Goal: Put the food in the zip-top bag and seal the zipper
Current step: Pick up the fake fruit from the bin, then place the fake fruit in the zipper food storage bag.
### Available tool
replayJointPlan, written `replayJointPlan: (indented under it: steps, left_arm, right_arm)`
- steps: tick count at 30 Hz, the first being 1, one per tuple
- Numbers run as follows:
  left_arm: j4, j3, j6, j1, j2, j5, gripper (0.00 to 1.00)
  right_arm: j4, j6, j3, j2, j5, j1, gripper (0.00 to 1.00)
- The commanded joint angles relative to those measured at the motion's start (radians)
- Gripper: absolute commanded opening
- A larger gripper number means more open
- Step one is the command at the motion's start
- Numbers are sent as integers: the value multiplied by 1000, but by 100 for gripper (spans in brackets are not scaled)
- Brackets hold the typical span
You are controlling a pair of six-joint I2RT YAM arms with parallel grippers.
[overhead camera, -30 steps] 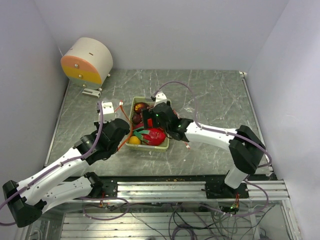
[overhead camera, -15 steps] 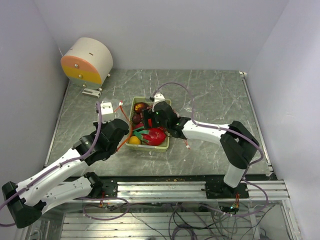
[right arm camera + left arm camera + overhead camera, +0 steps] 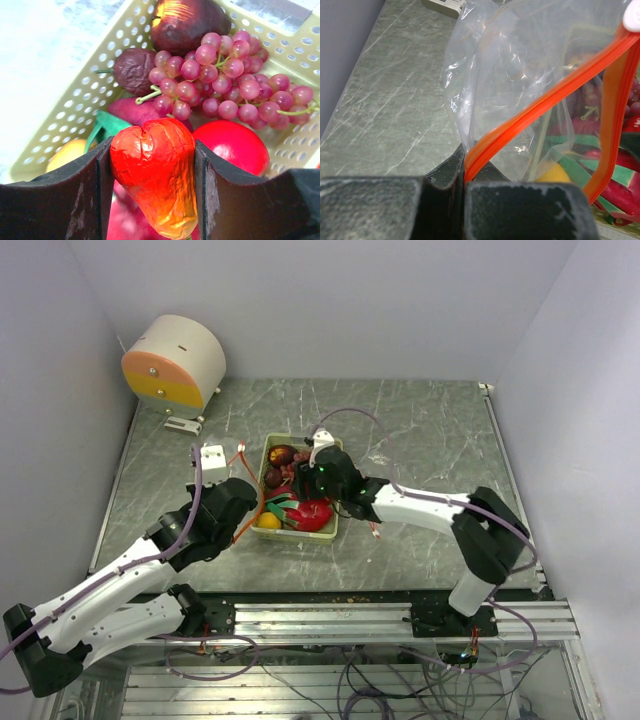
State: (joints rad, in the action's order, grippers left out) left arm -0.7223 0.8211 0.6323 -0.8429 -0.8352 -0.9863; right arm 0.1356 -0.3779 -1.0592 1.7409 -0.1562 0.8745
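The food lies in a pale green perforated tray (image 3: 87,97): a purple grape bunch (image 3: 225,80), a red apple (image 3: 232,145), dark fruits (image 3: 182,22), a purple sweet potato (image 3: 132,111) and a yellow-orange fruit (image 3: 70,152). My right gripper (image 3: 152,167) is over the tray (image 3: 268,448), both fingers pressed against a wrinkled red-orange fruit (image 3: 155,150). My left gripper (image 3: 465,175) is shut on the orange zipper strip (image 3: 540,107) of the clear zip-top bag (image 3: 510,75), held just left of the tray. The bag's mouth stands open, with the pink dragon fruit (image 3: 312,512) showing beside it.
A round beige and orange drum (image 3: 175,360) stands at the back left, with a small white bracket (image 3: 183,424) below it. White walls close in three sides of the grey marbled table (image 3: 430,430).
The right gripper's jaws have narrowed from wide open onto the red-orange fruit in the tray. The left arm and the bag have stayed where they were.
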Motion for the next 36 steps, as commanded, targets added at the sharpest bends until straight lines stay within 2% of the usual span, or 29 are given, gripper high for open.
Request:
replayJointPlan:
  steps: [1, 7, 13, 18, 28, 36]
  left_arm:
    - [22, 3, -6, 6, -11, -6, 7]
    - [40, 24, -28, 5, -24, -7, 7]
    - [67, 43, -39, 5, -57, 12, 7]
    - [79, 66, -43, 5, -59, 62, 7]
    - [76, 63, -47, 6, 58, 161, 7]
    - [104, 33, -27, 6, 67, 224, 7]
  right_arm:
    - [36, 15, 51, -175, 52, 2, 10]
    - [183, 27, 169, -380, 400, 28, 10]
    - [330, 10, 199, -413, 662, 100, 10]
    - [396, -14, 174, -328, 687, 118, 11]
    - [500, -42, 99, -188, 638, 120, 10]
    - [557, -108, 32, -106, 571, 121, 10]
